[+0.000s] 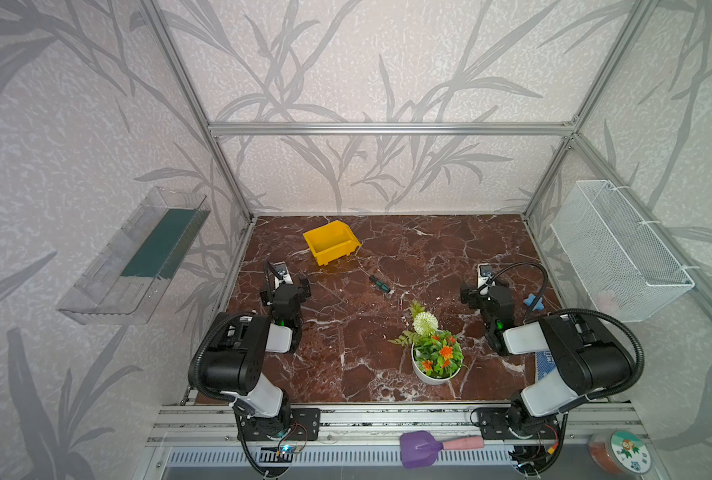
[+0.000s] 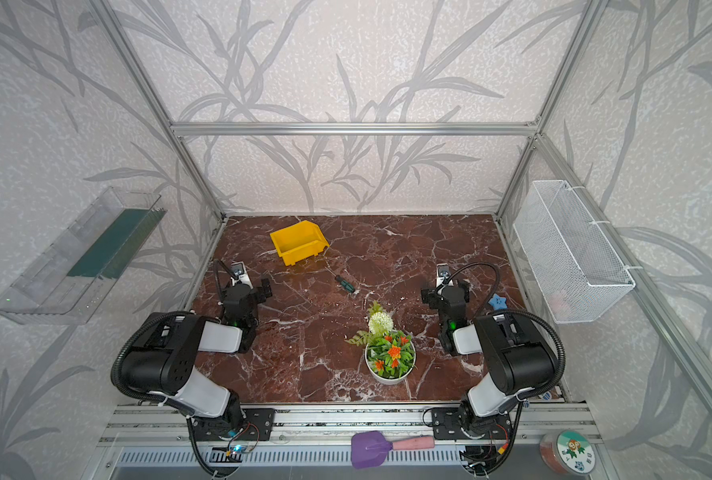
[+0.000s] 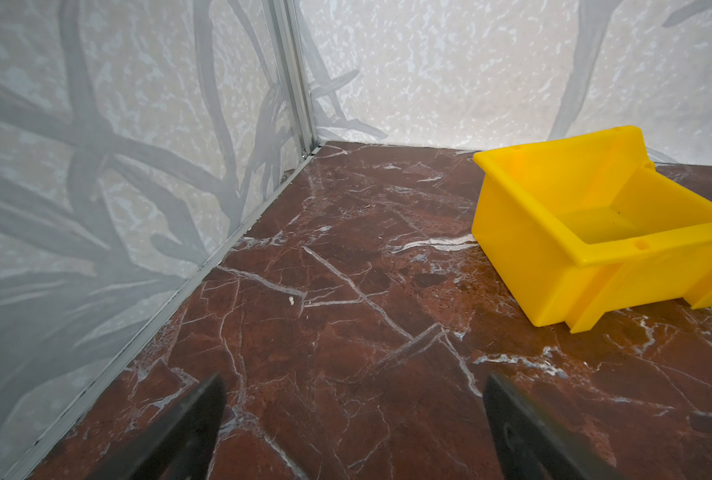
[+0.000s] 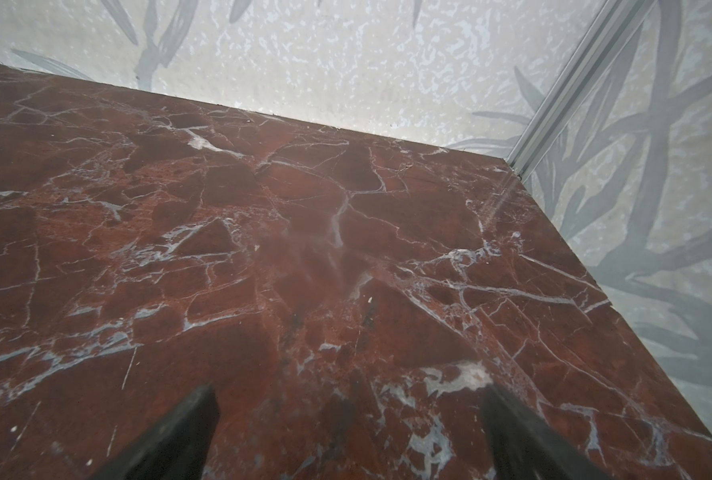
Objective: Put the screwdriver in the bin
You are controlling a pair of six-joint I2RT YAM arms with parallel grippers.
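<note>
Marble tabletop [image 1: 429,249]: screwdriver [image 1: 380,284] lies between left gripper [image 3: 354,384] and right gripper [image 4: 348,390], bin [image 1: 330,243] ahead of left; both spread wide, empty.

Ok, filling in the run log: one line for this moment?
screwdriver: outside bin, untouched | bin: empty | left gripper: open | right gripper: open

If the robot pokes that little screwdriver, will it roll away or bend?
It would probably roll: the screwdriver has a rounded handle and lies flat on the glossy table. It likely won't bend, since its shaft looks like thin metal. It seems light, being much smaller than the bin, so a small nudge could send it skidding.
</note>
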